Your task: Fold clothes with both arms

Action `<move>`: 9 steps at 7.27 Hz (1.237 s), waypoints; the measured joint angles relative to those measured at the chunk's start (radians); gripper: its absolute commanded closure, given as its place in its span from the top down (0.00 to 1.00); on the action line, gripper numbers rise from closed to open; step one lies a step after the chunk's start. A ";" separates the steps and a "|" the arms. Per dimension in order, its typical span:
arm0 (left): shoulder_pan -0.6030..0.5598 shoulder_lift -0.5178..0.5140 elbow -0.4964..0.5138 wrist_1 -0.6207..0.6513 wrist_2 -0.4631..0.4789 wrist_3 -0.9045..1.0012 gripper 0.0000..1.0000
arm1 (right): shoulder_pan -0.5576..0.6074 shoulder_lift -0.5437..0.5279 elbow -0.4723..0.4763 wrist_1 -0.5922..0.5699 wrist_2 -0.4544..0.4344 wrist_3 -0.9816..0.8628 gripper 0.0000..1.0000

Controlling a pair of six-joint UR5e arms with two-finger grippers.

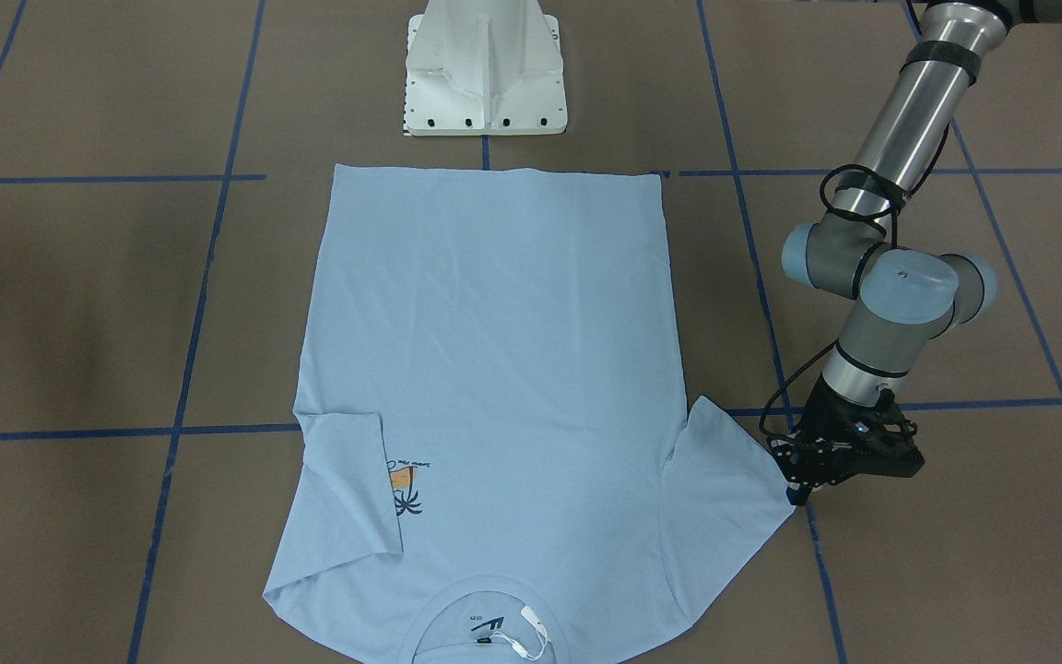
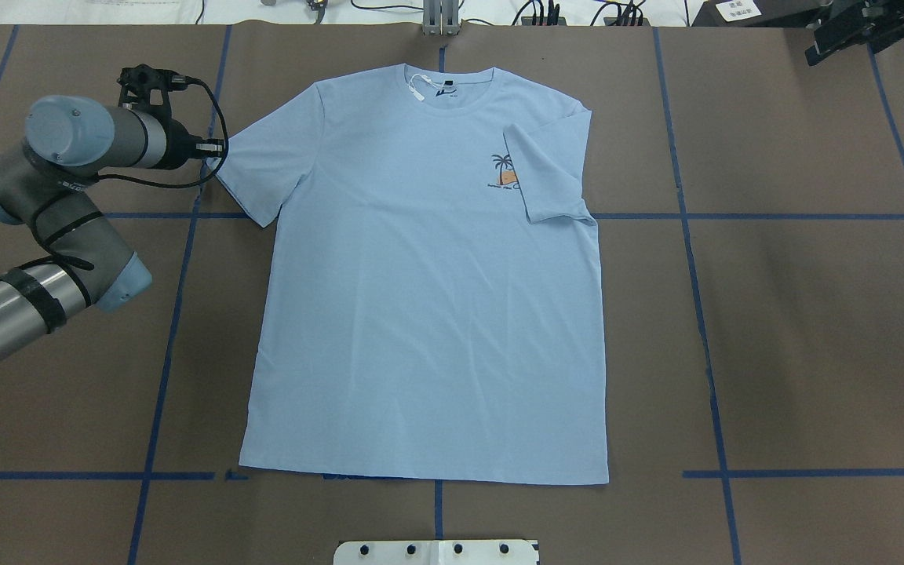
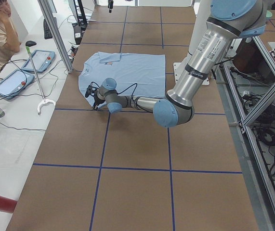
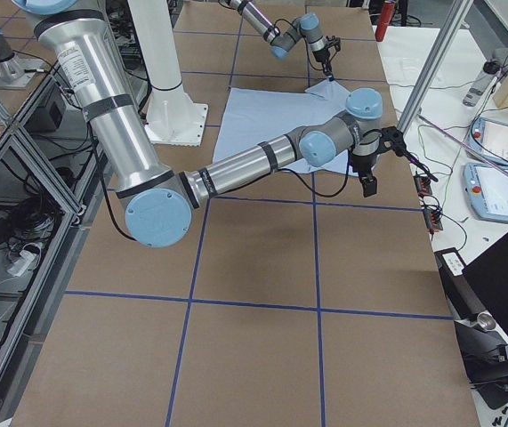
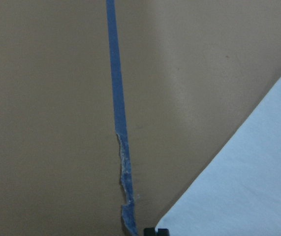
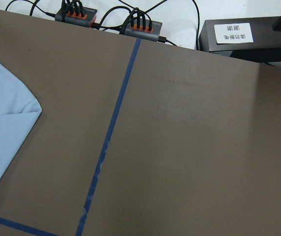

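Hovering low at the desk (image 2: pixel 774 314), my left fingers (image 1: pixel 805 493) sit at the outer corner of the spread left sleeve (image 2: pixel 264 165). They are shut and have the cloth between them. In the overhead view that sleeve lies at 3 o'clock from them. The shirt (image 2: pixel 421 298) lies flat, its long axis running 12 to 6 with the collar at 12. The right sleeve (image 2: pixel 550 169) is folded in, partly over the print (image 2: pixel 504 174). My right fingers (image 4: pixel 368 184) hang well apart at 1 o'clock, wide open, so the left arm is nearer.

I judge the next fold turns on that corner. The overhead view shows my left fingertips at the sleeve. The front-facing view shows them at the corner, and the left wrist view shows the cloth edge at 5 o'clock.
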 measured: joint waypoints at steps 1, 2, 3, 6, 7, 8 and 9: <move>0.002 -0.004 -0.038 0.040 0.000 -0.003 0.00 | -0.001 0.000 0.000 0.000 0.000 0.002 1.00; 0.007 -0.016 -0.084 0.108 0.000 -0.016 0.00 | -0.001 0.000 -0.001 0.000 -0.001 0.003 1.00; 0.020 -0.043 -0.118 0.188 0.007 -0.044 0.00 | -0.002 0.000 -0.002 0.000 -0.001 0.003 1.00; 0.104 -0.175 -0.140 0.401 0.076 -0.120 0.00 | -0.004 0.000 -0.003 0.000 -0.002 0.005 1.00; 0.115 -0.205 -0.128 0.423 0.082 -0.131 0.00 | -0.005 0.000 -0.004 0.000 -0.002 0.005 1.00; 0.120 -0.243 -0.091 0.433 0.084 -0.140 0.00 | -0.006 0.000 -0.005 0.000 -0.002 0.005 1.00; 0.126 -0.289 -0.037 0.436 0.085 -0.155 0.00 | -0.007 0.000 -0.006 0.000 -0.002 0.005 1.00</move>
